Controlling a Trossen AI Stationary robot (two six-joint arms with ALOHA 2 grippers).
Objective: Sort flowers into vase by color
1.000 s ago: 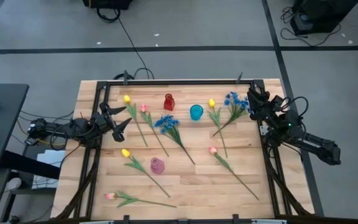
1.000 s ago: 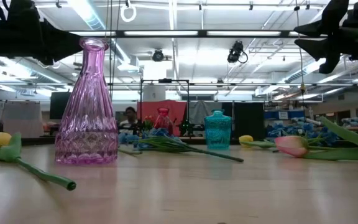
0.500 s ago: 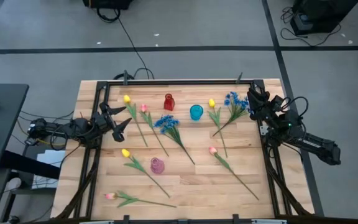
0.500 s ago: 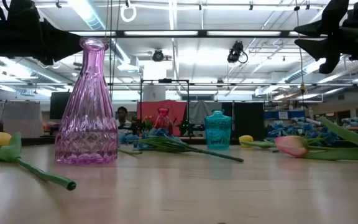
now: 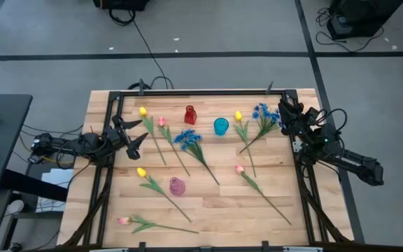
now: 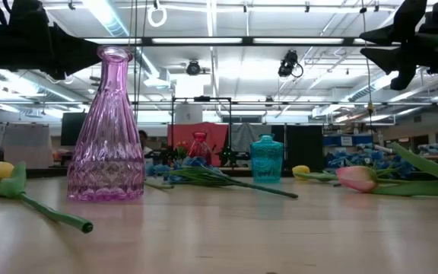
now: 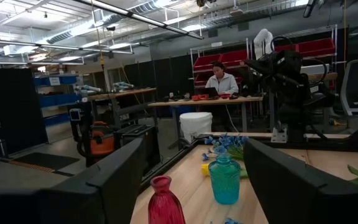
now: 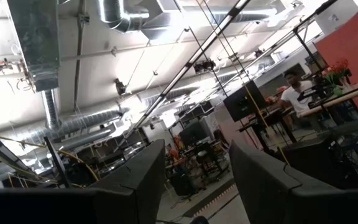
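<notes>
Both my grippers hover empty at the bench (image 5: 208,217) edges, left gripper (image 5: 136,137) with jaws spread wide, right gripper (image 5: 286,116) with jaws parted. All the flowers (image 5: 193,143) lie flat around three vases (image 5: 178,186).

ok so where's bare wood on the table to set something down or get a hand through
Bare wood lies along the near right corner, right of the long pink tulip, and between the purple glass vase and that tulip. Crowded: the far strip around the red vase, teal vase and blue blooms.
</notes>
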